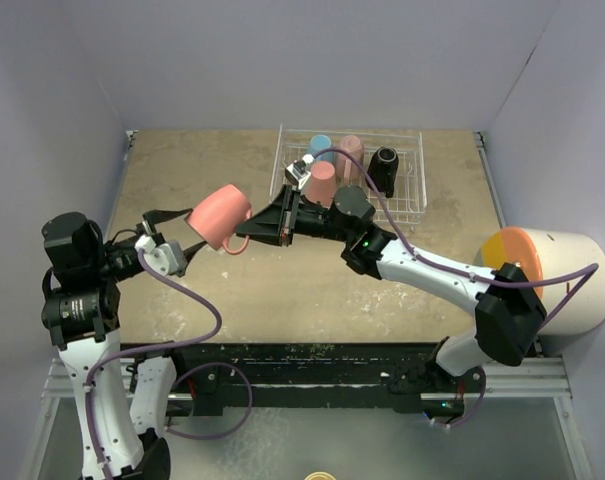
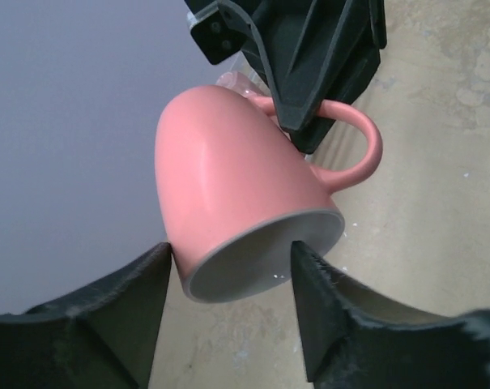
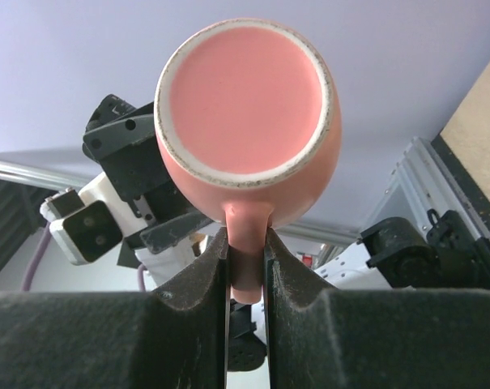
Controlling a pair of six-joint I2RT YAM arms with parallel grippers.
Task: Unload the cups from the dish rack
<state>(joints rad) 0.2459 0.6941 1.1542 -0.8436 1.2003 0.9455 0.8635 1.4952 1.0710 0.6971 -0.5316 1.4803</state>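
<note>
A pink cup (image 1: 220, 215) hangs in the air over the left middle of the table, tilted on its side. My right gripper (image 1: 244, 238) is shut on its handle; the right wrist view shows the handle pinched between the fingers (image 3: 246, 259) and the cup's base (image 3: 245, 105) above. My left gripper (image 1: 182, 235) is open, its fingers (image 2: 139, 300) standing either side of the cup's rim (image 2: 261, 259), very close to it. The dish rack (image 1: 414, 208) at the back holds a light blue cup (image 1: 320, 146), two pink cups (image 1: 350, 150) and a black cup (image 1: 384, 168).
A big white cylinder with an orange end (image 1: 552, 270) lies at the right edge of the table. Grey walls close in the left, back and right. A black rail runs along the near edge.
</note>
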